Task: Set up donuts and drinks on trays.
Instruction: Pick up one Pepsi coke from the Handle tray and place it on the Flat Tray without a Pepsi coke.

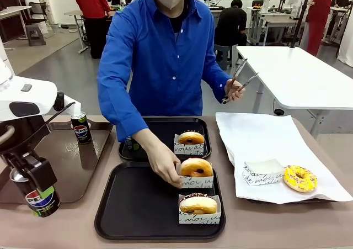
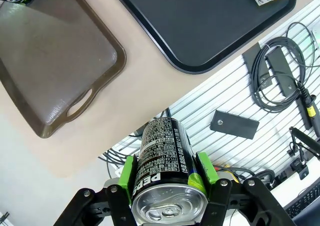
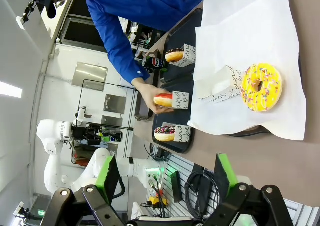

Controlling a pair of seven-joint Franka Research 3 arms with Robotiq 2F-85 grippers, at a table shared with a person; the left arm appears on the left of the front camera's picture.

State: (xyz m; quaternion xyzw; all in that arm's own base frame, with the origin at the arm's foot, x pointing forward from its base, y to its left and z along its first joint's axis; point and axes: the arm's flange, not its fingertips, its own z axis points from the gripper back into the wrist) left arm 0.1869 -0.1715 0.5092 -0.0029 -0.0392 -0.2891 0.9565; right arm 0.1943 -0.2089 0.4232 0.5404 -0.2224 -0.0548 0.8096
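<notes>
Where the left jaws are clamped on a slim black Pepsi can (image 2: 165, 156) with silver top, left of the near black rounded-square plastic tray (image 1: 138, 205), the right jaws stand apart, empty. On that tray: one golden-brown ring donut (image 1: 198, 204) in a white paper box (image 1: 198, 217) at its right front, and behind it a second boxed donut (image 1: 196, 167) gripped by the person's hand (image 1: 164, 163). Beyond that tray, a matching black tray (image 1: 160, 128) carries a third boxed donut (image 1: 191, 138).

Glossy grey floor (image 1: 55, 67) stretches into the room. A white table (image 1: 298, 78) stands at the right. Farther back are more white desks (image 1: 274, 18) and a seated person in black (image 1: 231, 22).
</notes>
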